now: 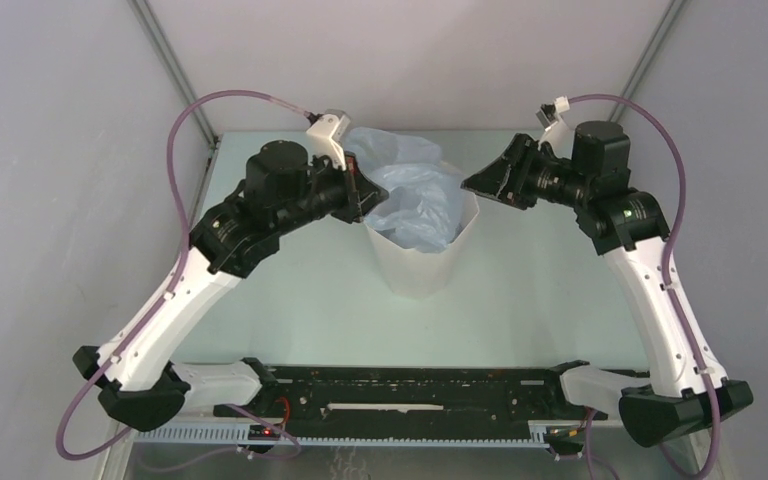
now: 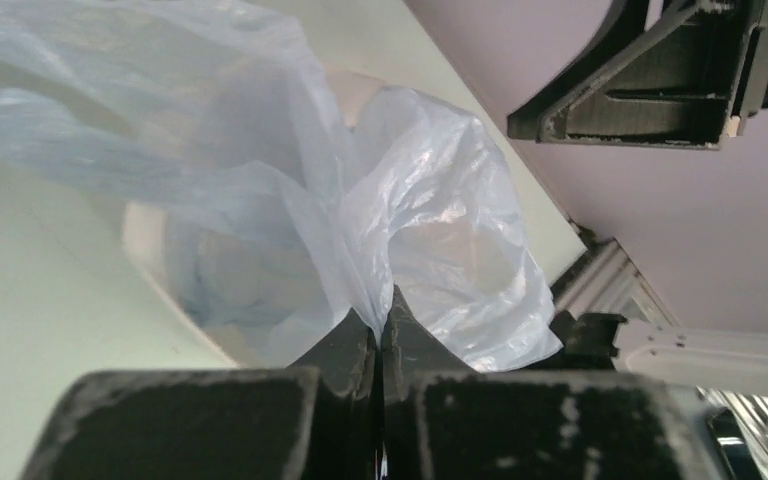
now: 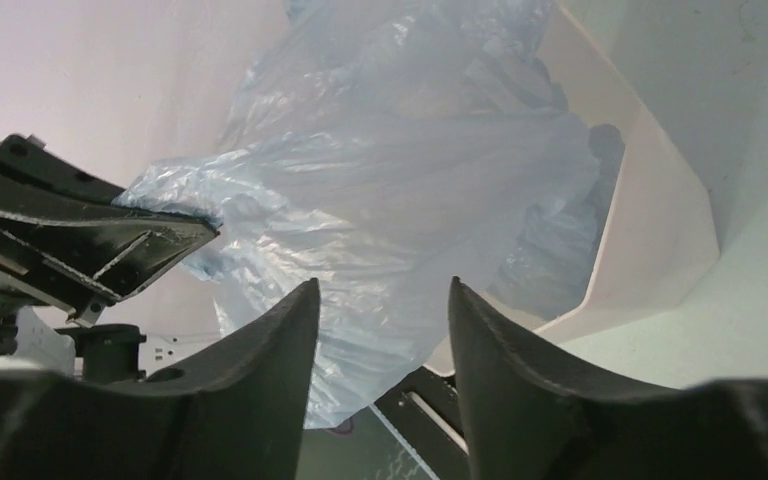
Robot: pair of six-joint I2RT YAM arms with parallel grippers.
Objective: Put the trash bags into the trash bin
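The left gripper (image 2: 382, 312) is pinched tight on a fold of the thin, crinkly pale blue plastic bag (image 2: 440, 230). Both wrist views show that bite. From above, the bag sits partly inside the tall white plastic bin (image 1: 415, 268) and puffs up over the rim. The right gripper (image 3: 384, 300) is partly wide, holds nothing, and is near the bin's right edge. The bin stands mid pale green table (image 1: 520, 300), well apart from its edges.

The trash bag (image 1: 415, 195) is thin, pale blue plastic film, crinkled and glossy where the light catches it. The trash bin (image 1: 422, 268) is smooth, matt, milky white plastic. At the bin's ten o'clock, the left gripper (image 2: 382, 305) is matt black, scuffed with grey flecks, over a smooth, pale green table (image 1: 520, 300).
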